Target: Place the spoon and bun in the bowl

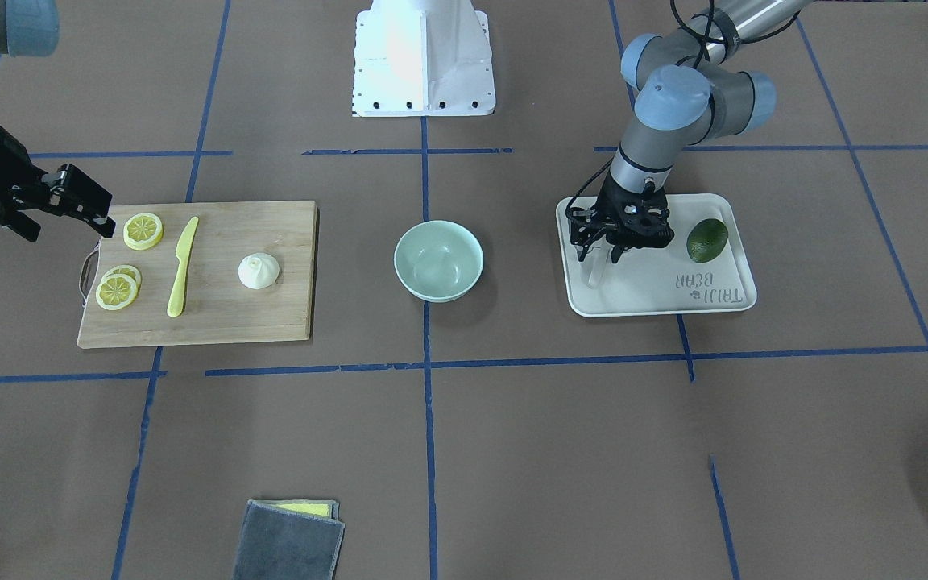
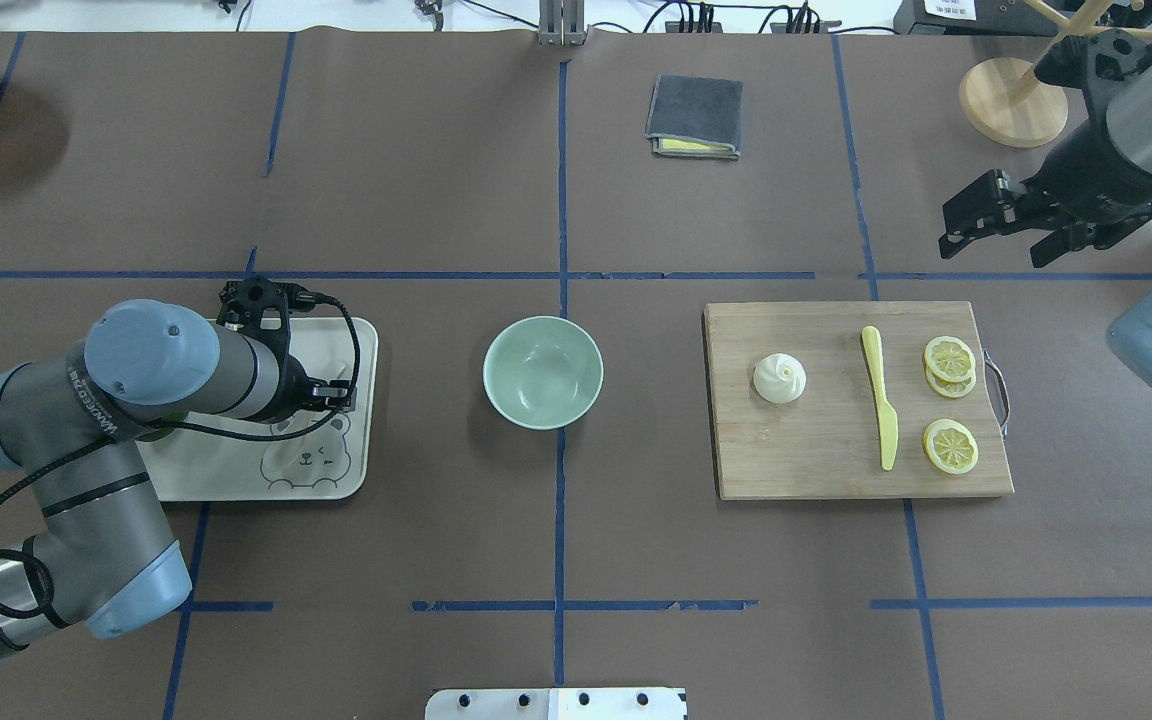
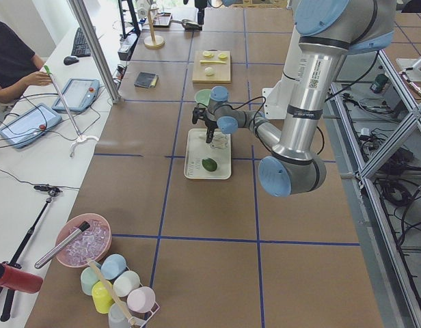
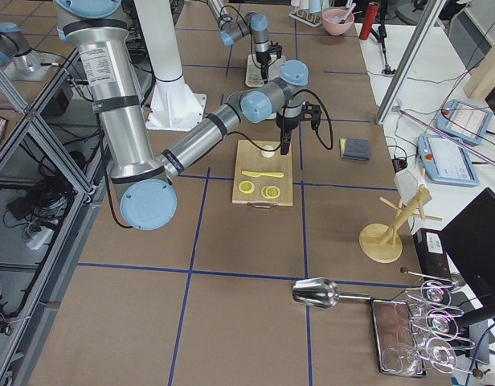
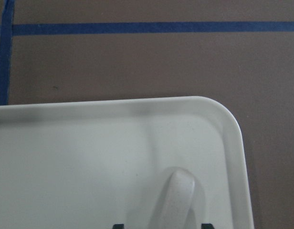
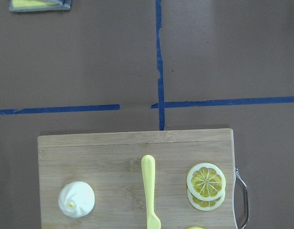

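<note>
The whitish spoon lies on the white bear-print tray, and its handle shows in the left wrist view. My left gripper is down over it, open, with a fingertip on each side of the handle. The pale green bowl stands empty at the table's middle. The white bun sits on the wooden cutting board, as the overhead and right wrist views also show. My right gripper is open and empty, raised beyond the board's far corner.
A green avocado lies on the tray beside the left gripper. A yellow plastic knife and lemon slices share the board with the bun. A folded grey cloth lies far across the table. A wooden rack stands behind the right arm.
</note>
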